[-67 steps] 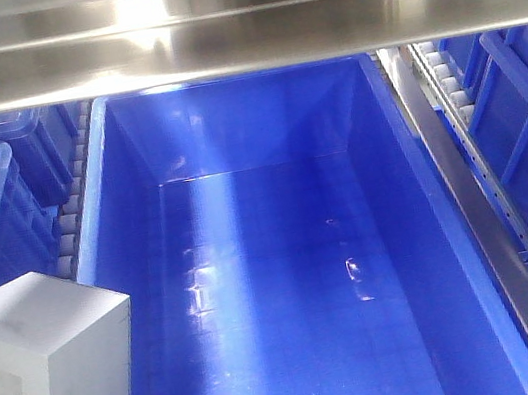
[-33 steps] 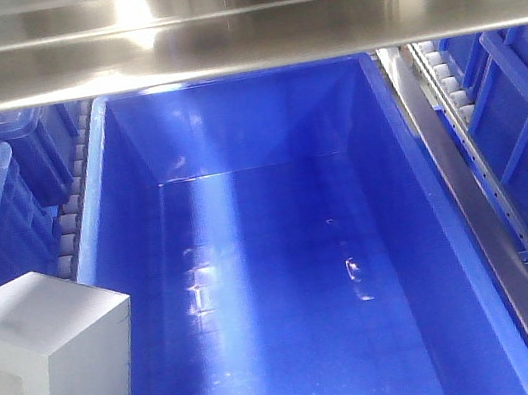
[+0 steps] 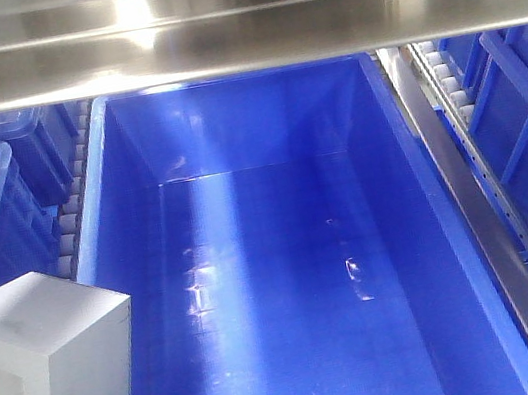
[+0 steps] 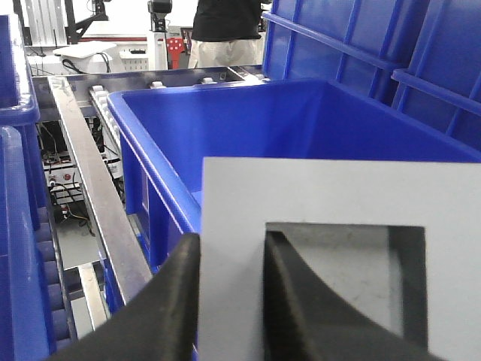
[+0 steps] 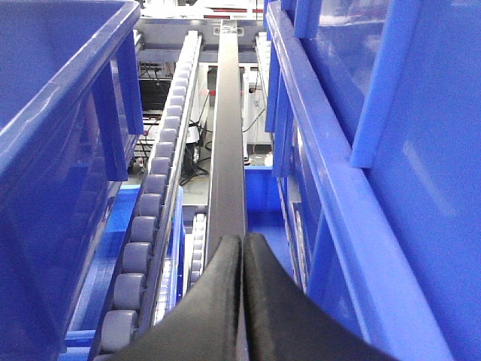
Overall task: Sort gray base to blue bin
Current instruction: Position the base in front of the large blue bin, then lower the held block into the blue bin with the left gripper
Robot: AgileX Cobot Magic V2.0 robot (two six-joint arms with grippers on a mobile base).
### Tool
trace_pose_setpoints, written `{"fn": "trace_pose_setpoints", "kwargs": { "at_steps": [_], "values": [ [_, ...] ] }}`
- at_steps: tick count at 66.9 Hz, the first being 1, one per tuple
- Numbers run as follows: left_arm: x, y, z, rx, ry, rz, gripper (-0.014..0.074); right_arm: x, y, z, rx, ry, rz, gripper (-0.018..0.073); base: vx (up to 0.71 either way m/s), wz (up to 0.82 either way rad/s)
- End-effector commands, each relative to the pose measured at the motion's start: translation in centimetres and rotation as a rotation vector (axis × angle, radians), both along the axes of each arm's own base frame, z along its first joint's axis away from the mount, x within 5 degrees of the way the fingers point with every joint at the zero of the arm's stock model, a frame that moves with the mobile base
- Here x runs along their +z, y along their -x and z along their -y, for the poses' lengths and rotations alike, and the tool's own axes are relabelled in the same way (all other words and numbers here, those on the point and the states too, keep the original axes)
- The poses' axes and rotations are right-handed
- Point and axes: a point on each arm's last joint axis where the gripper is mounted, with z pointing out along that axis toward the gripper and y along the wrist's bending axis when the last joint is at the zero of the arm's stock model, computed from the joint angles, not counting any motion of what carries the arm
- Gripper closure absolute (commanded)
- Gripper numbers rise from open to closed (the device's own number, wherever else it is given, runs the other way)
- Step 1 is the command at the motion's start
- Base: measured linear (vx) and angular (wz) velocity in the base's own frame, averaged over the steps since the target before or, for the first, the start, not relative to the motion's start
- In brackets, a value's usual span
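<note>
Subject item: the gray base [image 4: 338,195] is held clear of any surface by the left gripper [image 4: 231,256]. The grip is a pinch on one wall of the block. One black finger lies against the outer side. The other reaches into the square recessed opening, and the wall is clamped between them. This hold appears chosen because the block is too wide to span, while the thin wall offers a firm purchase.

Position relative to the hand: the base sits directly at the fingertips, with its open face turned back toward the wrist. The blue bin [image 3: 253,128] lies just beyond and below the hand. In the front-facing view the block hangs over the bin's near left corner, overlapping the left rim. Its height above that rim cannot be judged.

Assessment: the base is not yet deposited. In my judgement the hand should carry it further over the bin's bare floor before the fingers part, or the block could catch the rim.

The right gripper [image 5: 242,248] has its fingertips pressed together and holds nothing. It is parked low, pointing along a steel rail [image 5: 225,150]. A roller track [image 5: 143,218] lies to its left and a neighbouring blue crate [image 5: 406,150] to its right, well apart from the work.
</note>
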Motion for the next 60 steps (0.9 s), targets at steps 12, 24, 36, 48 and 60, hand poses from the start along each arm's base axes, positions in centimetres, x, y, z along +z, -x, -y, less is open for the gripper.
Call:
{"fn": "trace_pose_setpoints", "kwargs": {
  "at_steps": [12,24,36,48,60],
  "values": [
    [3.8,0.8,1.4,-0.179,0.154,0.276,0.0603,0.6,0.0,0.0,0.004,0.021,0.085,0.0564,0.0,0.0],
    [6.1,-1.2,2.8,-0.203,0.157,0.259,0.06,0.6,0.0,0.0,0.004,0.021,0.085,0.0564,0.0,0.0],
    [7.2,-4.5,5.0,-0.209,0.167,0.11,0.0594,0.6,0.0,0.0,0.004,0.021,0.085,0.0564,0.0,0.0],
    [6.6,-6.9,8.7,-0.289,0.089,-0.033,0.0594,0.6,0.0,0.0,0.004,0.021,0.085,0.0564,0.0,0.0],
    [5.5,-9.4,12.4,-0.295,-0.035,-0.19,0.0594,0.6,0.0,0.0,0.004,0.021,0.085,0.0564,0.0,0.0]
  ]
}}
